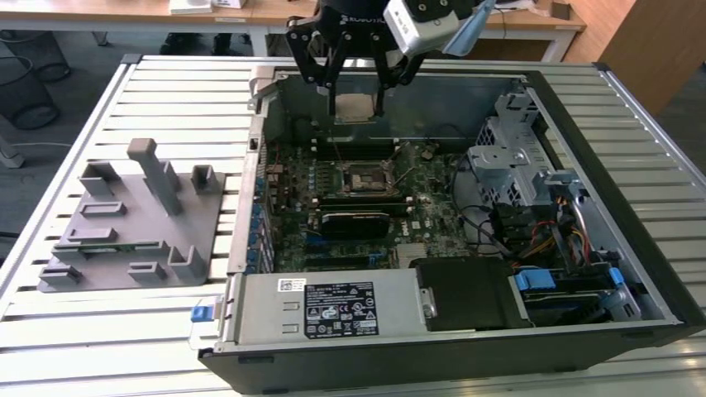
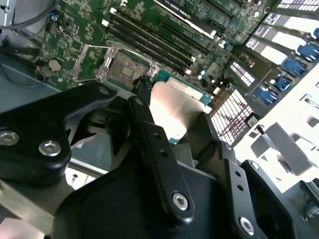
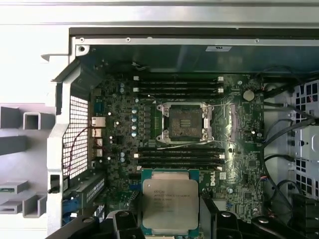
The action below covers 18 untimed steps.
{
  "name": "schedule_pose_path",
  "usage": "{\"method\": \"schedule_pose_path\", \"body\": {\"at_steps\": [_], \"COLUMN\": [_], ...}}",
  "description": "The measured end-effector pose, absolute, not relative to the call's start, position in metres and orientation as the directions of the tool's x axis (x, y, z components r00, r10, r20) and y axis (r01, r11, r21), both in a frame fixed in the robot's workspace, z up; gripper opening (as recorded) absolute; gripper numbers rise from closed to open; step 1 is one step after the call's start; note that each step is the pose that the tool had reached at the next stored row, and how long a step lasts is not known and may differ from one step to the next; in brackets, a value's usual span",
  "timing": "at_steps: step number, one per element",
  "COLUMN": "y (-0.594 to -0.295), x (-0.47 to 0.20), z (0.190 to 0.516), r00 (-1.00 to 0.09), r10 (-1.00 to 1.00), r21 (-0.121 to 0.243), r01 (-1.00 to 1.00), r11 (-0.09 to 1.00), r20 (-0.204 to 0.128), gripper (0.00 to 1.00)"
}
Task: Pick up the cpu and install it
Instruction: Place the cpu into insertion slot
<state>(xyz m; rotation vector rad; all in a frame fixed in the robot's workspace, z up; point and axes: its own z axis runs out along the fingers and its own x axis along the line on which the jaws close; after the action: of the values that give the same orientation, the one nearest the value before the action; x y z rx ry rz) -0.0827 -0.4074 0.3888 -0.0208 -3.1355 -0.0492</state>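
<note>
Silvery square cpu [image 3: 170, 203] (green-edged), clamped in tool [image 1: 355, 112], above motherboard [image 3: 115, 135]

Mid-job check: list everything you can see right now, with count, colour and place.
cpu: one, silvery top with a green edge, held above the motherboard, not in the socket.
socket: one, black in a silver frame, middle of the motherboard, empty.
motherboard: one, green, on the floor of the case.
computer case: one, black and silver, open, on the table.
power supply: one, silver, in the case at the side nearest the exterior camera.
drive cage: one, silver, in the case at the exterior view's right.
fixture block: one, grey, on the table at the exterior view's left of the case.
table: one, white slats, under it all.
gripper: one, black, shut on the cpu.
</note>
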Motion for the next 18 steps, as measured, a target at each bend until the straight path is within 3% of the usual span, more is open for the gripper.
{"method": "schedule_pose_path", "body": {"at_steps": [18], "y": [-0.4074], "x": [-0.0827], "z": [0.3877], "r00": [-0.961], "r10": [0.275], "r21": [0.029], "r01": [0.275], "r11": [0.961], "r20": [0.005], "gripper": [0.54]}}
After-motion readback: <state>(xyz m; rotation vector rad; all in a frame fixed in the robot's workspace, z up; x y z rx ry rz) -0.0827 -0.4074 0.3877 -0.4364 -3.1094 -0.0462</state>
